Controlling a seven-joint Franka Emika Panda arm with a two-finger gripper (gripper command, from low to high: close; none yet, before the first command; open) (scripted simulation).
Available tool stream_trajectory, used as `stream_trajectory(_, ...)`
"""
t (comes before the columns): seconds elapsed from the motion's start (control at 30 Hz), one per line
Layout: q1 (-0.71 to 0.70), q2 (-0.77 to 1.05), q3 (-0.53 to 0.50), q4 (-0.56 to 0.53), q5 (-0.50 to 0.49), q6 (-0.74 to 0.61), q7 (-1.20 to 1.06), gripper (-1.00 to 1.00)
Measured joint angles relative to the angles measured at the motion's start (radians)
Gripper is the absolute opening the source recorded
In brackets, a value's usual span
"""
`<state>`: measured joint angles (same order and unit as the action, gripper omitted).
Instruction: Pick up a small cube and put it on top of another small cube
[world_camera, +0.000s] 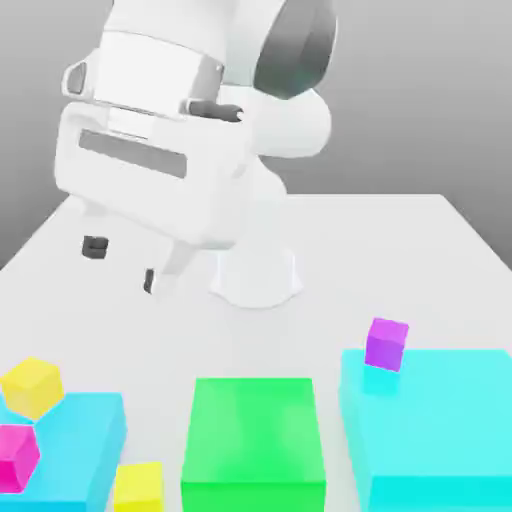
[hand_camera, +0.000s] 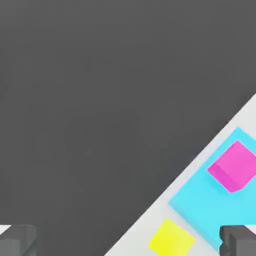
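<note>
At the exterior view's left, a yellow cube (world_camera: 32, 386) and a pink cube (world_camera: 15, 455) rest on a cyan block (world_camera: 85, 450) at the desk (world_camera: 400, 250) corner. The hand (world_camera: 121, 264) hangs above and behind them, fingers spread, holding nothing. A second yellow cube (world_camera: 138, 487) sits just beside the block. Rightward: a green block (world_camera: 253, 440), then a purple cube (world_camera: 386, 343) on another cyan block (world_camera: 440, 430).

White tabletop (world_camera: 440, 250) against a plain grey backdrop (world_camera: 420, 90), soft even light.
</note>
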<state>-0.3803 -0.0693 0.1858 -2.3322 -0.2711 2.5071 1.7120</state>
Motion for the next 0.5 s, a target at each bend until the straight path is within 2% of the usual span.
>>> stream_trajectory(0.17, -0.028, 0.164, -0.016, -0.011, 0.005, 0.061, 0.171, 0.0)
stream_trajectory(0.4, -0.053, 0.368, -0.024, -0.031, 0.132, 0.162, 0.318, 0.0)
stream_trajectory(0.5, -0.04, 0.474, -0.045, -0.014, 0.127, 0.24, 0.349, 0.0)
